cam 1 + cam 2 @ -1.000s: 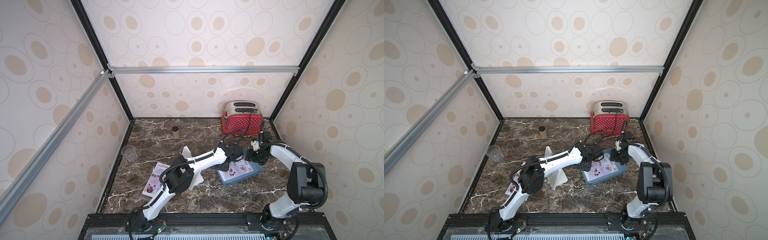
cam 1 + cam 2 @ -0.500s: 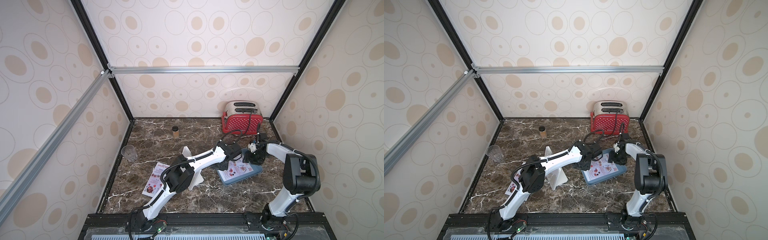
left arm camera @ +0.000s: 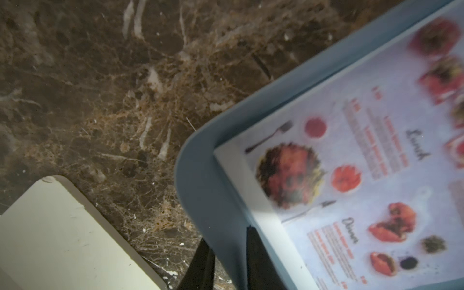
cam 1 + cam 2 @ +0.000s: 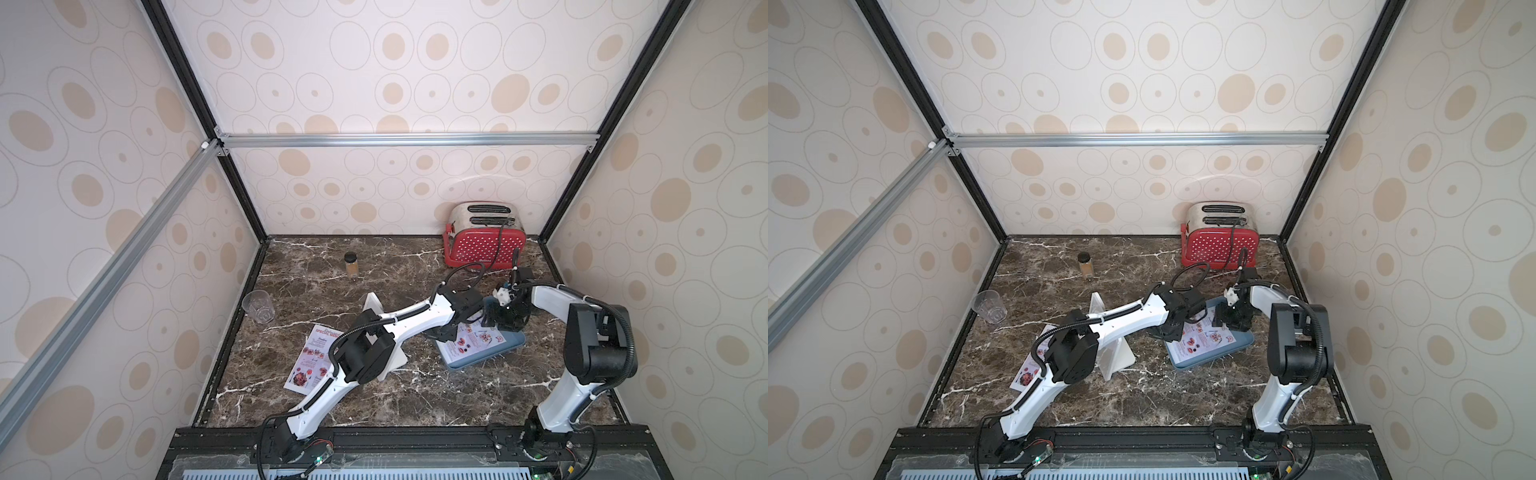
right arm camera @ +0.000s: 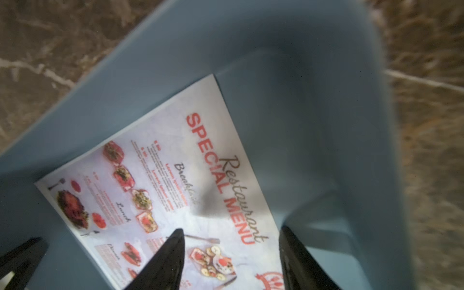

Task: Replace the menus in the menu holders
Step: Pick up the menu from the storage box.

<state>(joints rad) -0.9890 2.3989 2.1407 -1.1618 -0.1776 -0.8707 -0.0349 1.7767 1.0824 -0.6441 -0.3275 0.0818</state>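
We see a dark brown marble tabletop (image 4: 415,395), veined white, boxed in by cream walls with tan ovals. A red toaster (image 4: 484,245) stands at the back. One menu (image 5: 175,188) lies in the grey-blue tray (image 3: 200,188), reading "Restaurant SPECIAL MENU", "Breakfast", "Lunch", "Dinner". The other menu (image 4: 309,361) lies flat near the white menu holder (image 4: 1117,357). The left gripper (image 3: 226,236), narrow, straddles the tray's rim; we cannot tell whether it pinches. The right gripper (image 5: 231,228) gapes wide above the trayed menu.

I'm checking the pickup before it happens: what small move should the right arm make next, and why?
Probably lower the right gripper straight down. Its jaws stand open, straddling the heading edge of the menu, which lies flat in the tray, while the left gripper pinches the tray's rim to steady it.
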